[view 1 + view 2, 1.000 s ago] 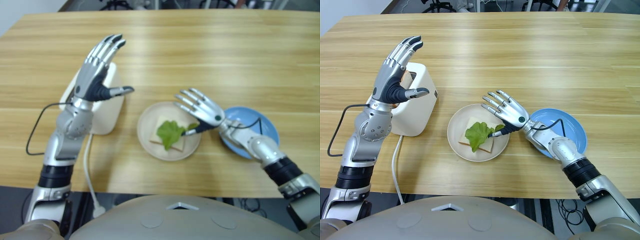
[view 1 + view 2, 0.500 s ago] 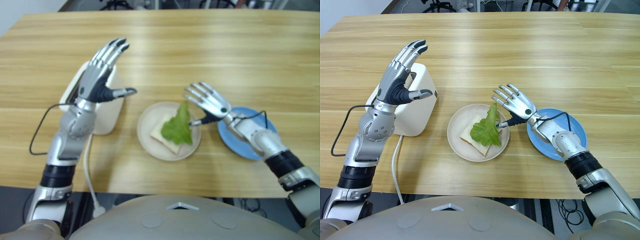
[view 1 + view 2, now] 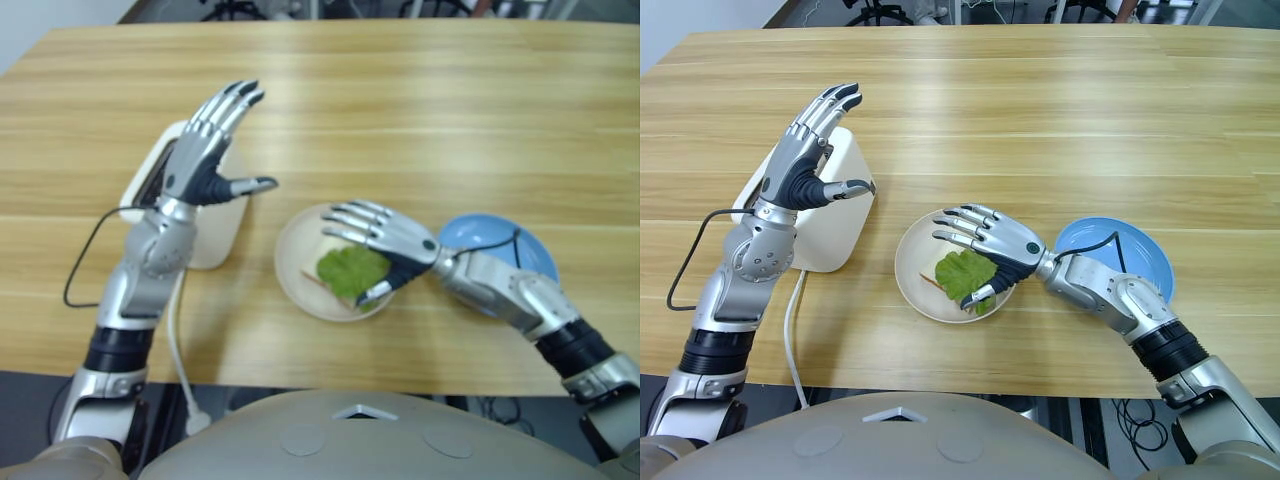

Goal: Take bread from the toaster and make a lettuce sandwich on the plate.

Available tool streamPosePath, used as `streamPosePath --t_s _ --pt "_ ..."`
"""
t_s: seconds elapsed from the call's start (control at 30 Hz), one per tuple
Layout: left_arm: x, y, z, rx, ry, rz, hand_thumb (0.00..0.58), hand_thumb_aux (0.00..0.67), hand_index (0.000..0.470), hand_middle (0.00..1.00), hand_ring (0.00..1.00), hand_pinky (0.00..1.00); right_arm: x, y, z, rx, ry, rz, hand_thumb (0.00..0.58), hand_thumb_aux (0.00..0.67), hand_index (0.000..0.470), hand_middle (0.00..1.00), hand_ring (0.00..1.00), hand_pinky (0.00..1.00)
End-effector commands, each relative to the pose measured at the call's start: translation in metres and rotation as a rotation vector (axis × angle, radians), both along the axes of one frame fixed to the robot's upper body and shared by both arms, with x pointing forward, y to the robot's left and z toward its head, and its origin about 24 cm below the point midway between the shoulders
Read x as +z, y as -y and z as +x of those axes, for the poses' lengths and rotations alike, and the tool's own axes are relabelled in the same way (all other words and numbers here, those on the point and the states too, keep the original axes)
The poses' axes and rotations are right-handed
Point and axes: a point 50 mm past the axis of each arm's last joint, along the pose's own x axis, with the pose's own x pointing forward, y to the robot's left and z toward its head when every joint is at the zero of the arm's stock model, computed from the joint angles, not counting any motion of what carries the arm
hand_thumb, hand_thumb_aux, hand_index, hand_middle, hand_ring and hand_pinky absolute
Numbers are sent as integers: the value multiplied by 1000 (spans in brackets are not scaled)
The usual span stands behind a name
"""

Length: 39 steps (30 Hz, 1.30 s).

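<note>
Lying on the bread (image 3: pixel 312 279) in the plate (image 3: pixel 912 288), the lettuce (image 3: pixel 962 272) sits directly beneath the right hand (image 3: pixel 998 243), whose fingers are spread flat and released. A blue plate (image 3: pixel 1132 256) lies beside that wrist. The left hand (image 3: pixel 805 165), extended and empty, hovers above the toaster (image 3: pixel 830 236).

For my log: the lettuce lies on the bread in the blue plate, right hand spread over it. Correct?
No: the right eye view shows lettuce on bread in the beige plate, not the blue plate; right hand spread over it.
</note>
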Motion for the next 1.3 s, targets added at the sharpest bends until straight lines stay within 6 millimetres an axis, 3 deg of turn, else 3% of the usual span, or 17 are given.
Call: streamPosePath --t_s 0.03,0.13,0.27,0.43,0.57,0.67,0.73,0.93,1.13,1.3 --pt "-3 1 3 0 -15 2 0 0 0 0 0 0 4 7 6 -40 23 -15 0 0 0 0 0 0" --pt "-2 -1 3 7 -10 4 0 0 0 0 0 0 17 19 14 -114 87 41 0 0 0 0 0 0" --pt "5 -19 6 63 -22 -16 0 0 0 0 0 0 59 59 25 -291 254 254 0 0 0 0 0 0" --pt "19 -81 8 265 -95 37 0 0 0 0 0 0 87 100 12 -417 352 409 0 0 0 0 0 0" --pt "26 -135 -2 473 -217 197 0 0 0 0 0 0 87 115 0 -469 350 402 0 0 0 0 0 0" --pt "24 -158 -11 551 -351 325 0 0 0 0 0 0 81 118 -8 -494 334 389 0 0 0 0 0 0" --pt "21 -162 -12 559 -414 381 0 0 0 0 0 0 78 118 -12 -504 323 379 0 0 0 0 0 0" --pt "0 -148 -6 488 -562 491 0 0 0 0 0 0 71 108 -13 -491 306 357 0 0 0 0 0 0" --pt "-18 -121 3 367 -620 472 0 0 0 0 0 0 67 104 -9 -496 310 318 0 0 0 0 0 0" --pt "-34 -111 5 327 -680 487 0 0 0 0 0 0 64 105 -9 -506 312 287 0 0 0 0 0 0"
